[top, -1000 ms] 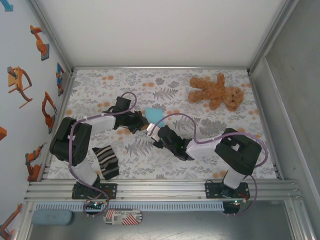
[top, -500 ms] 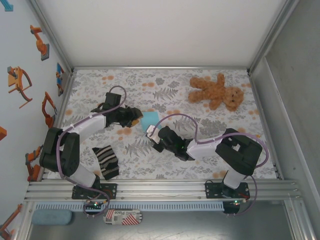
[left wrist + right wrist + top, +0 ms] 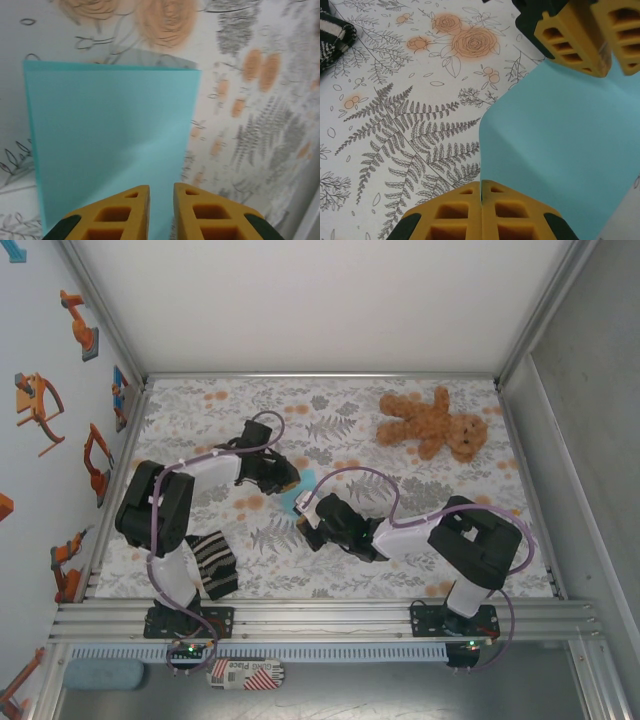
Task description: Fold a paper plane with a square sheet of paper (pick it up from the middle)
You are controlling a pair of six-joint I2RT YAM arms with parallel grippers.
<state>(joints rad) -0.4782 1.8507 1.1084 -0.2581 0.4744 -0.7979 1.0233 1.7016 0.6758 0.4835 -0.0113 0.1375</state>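
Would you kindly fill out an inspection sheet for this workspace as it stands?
Surface: floral table cover, lying flat.
Job's things: light-blue paper, apparently folded, spanning between both pincers.
Clutter: teddy bear far right; striped cloth near left.
Pincers: right pincer shut on the paper's edge; left pincer at the opposite edge, narrow gap between its jaws, grip unclear.
Cables: purple cables looped beside each pincer.
Surroundings: aluminium rail in front; orange robot stickers at the left.
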